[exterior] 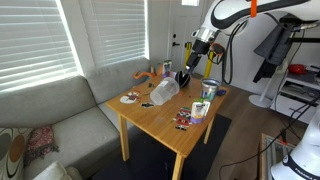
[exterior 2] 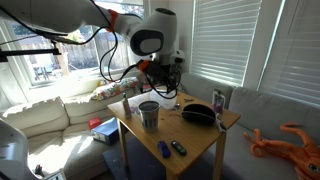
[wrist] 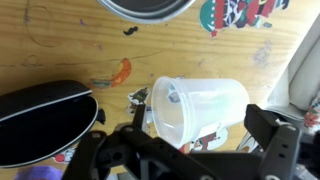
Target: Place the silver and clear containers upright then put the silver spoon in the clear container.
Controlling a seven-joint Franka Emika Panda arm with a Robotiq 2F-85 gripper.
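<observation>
The clear container lies on its side on the wooden table, mouth towards the left of the wrist view; it also shows in an exterior view. The silver container stands upright on the table, and its rim shows at the top of the wrist view. My gripper is open, just above the clear container, one finger on each side and not closed on it. It also shows in both exterior views. I cannot make out the silver spoon clearly.
A black oval case lies next to the clear container's mouth. Stickers, a can and small blue items lie on the table. A grey sofa borders it, with an orange toy.
</observation>
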